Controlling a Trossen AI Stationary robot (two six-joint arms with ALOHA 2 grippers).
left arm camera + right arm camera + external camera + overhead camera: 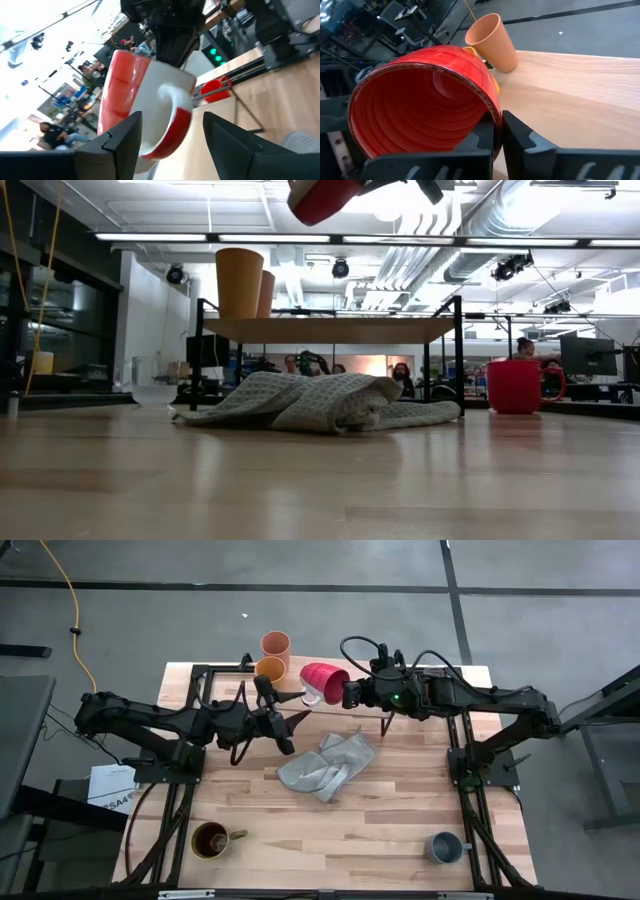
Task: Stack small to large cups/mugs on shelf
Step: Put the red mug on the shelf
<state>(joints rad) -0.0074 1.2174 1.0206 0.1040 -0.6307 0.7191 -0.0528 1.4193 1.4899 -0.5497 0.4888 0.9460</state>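
My right gripper (347,692) is shut on a red mug (322,680) with a white handle. It holds the mug tipped on its side, high above the light-wood shelf (330,330). My left gripper (278,715) is open, just left of the mug. Its two fingers stand apart on either side of the mug's handle (175,97), with a gap to it. A peach-orange tumbler (276,644) and a yellow mug (270,667) stand on the shelf's far left. A second red mug (514,386) stands on the table. A brown mug (210,838) and a grey-blue mug (443,847) stand near the front edge. My right gripper pinches the red mug's wall at the rim (492,112), one finger inside the mouth and one outside. The fingers come level from the table's right. The mug is lifted clear and lies on its side (320,195), its mouth toward my right wrist.
A crumpled grey cloth (325,765) lies mid-table in front of the shelf. The shelf's thin black legs (459,355) stand to either side of it. People sit in the room beyond the table.
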